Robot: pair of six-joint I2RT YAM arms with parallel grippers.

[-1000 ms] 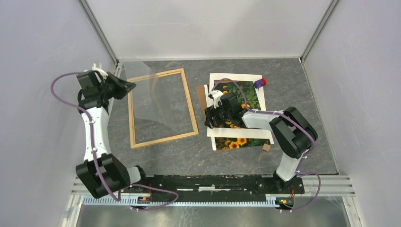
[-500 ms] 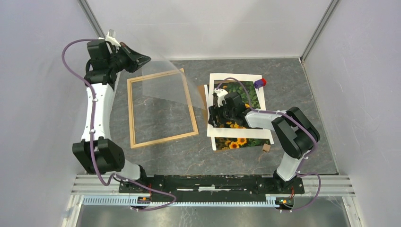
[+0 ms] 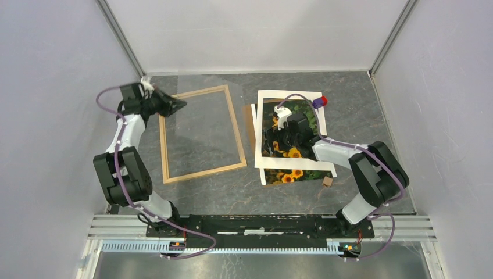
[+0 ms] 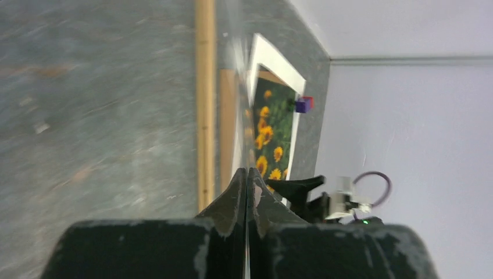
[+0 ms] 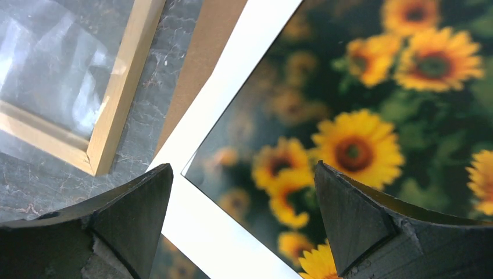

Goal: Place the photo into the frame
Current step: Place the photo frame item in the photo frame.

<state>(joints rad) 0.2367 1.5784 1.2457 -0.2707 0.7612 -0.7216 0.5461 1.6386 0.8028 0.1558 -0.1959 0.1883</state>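
Hovering with jaws apart, the right gripper (image 5: pixel 243 168) is sitting directly over the photo (image 5: pixel 349 116); the frame (image 3: pixel 200 172) is lying leftward, the left gripper (image 3: pixel 179 104) pinching a clear pane (image 3: pixel 200 131).

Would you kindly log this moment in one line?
left gripper shut on clear pane over frame | right gripper open over photo | photo outside frame

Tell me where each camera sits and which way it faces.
Top external: above and behind the bases, facing down on the grey stone-patterned table; left arm and right arm both show.
Left wrist: raised, facing across the table toward the right arm; shut left jaws pinch a thin clear pane.
Right wrist: facing down on the rectangular sunflower photo print and flat white paper mat border; open right jaws at bottom.
Shared: both wrist views catch the photo and the rectangular light-wood picture frame.
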